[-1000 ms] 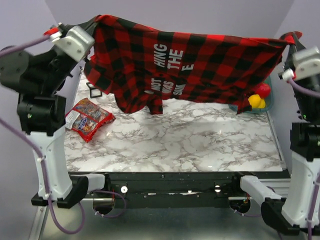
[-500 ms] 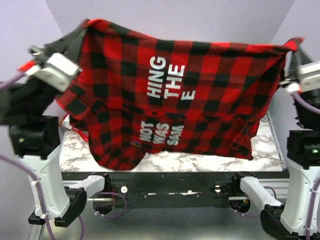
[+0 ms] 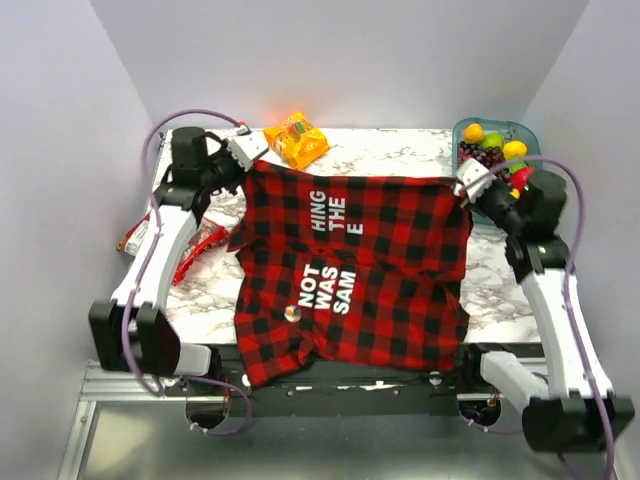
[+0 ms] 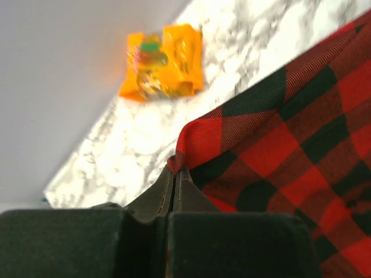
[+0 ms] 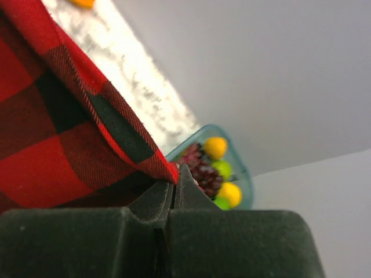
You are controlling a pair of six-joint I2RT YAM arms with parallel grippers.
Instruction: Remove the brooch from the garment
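Garment [image 3: 350, 270] stretches from left fingers [image 4: 148, 202] to right fingers [image 5: 148, 204].

Orange snack packet [image 3: 296, 139], teal fruit tray [image 3: 497, 124]

I run this from what looks like a robotics lab test cell: plain lilac walls [image 3: 350, 60] box in a marble-patterned tabletop [image 3: 400, 150] on a metal frame [image 3: 78, 430], with two white-and-black arms [image 3: 160, 250] bolted on, trailing purple cables [image 3: 150, 150].

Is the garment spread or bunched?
The garment is spread across the table, lettering up; left hand and right hand pinch its far corners.
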